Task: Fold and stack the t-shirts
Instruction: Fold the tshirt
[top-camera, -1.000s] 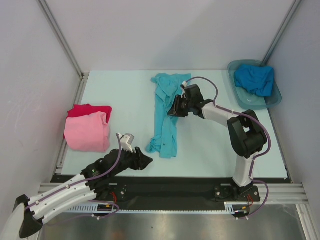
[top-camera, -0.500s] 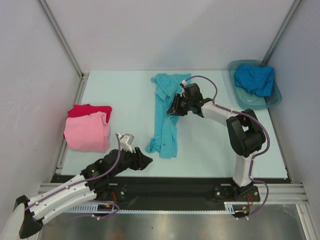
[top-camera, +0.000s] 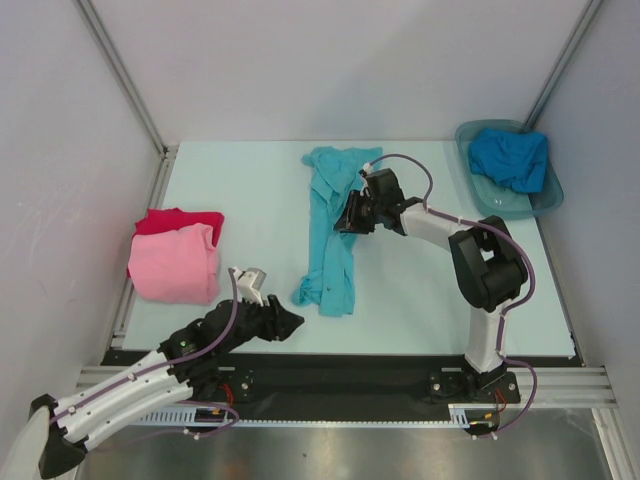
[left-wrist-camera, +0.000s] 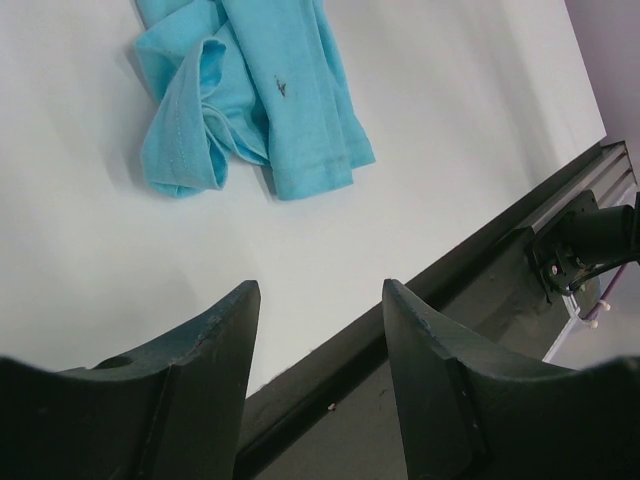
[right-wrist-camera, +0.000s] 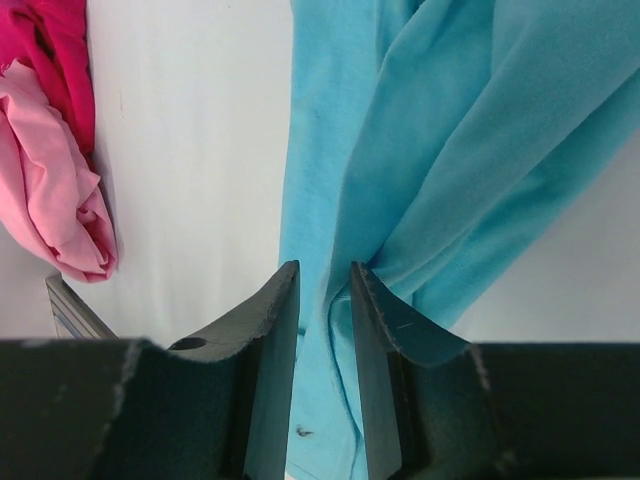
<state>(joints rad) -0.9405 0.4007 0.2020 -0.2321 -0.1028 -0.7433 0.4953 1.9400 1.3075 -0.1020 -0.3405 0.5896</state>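
The turquoise t-shirt (top-camera: 330, 230) lies as a long rumpled strip down the middle of the table, and its lower end shows in the left wrist view (left-wrist-camera: 260, 90). My right gripper (top-camera: 348, 216) sits low on the shirt's right edge. Its jaws (right-wrist-camera: 325, 268) are a narrow gap apart, open, straddling a raised fold of the turquoise cloth (right-wrist-camera: 450, 130). The pink t-shirt (top-camera: 175, 265) lies folded on the red one (top-camera: 180, 220) at the left. A deeper blue t-shirt (top-camera: 510, 158) is bunched in the tub. My left gripper (top-camera: 290, 322) hovers open and holds nothing near the front edge (left-wrist-camera: 320, 288).
The grey translucent tub (top-camera: 490, 206) stands at the far right corner. The dark front rail (left-wrist-camera: 480, 280) runs just beyond my left fingers. Metal posts and pale walls close in the table on three sides.
My right gripper has barely moved at the turquoise shirt. The left arm has hardly moved, and the shirts lie as before.
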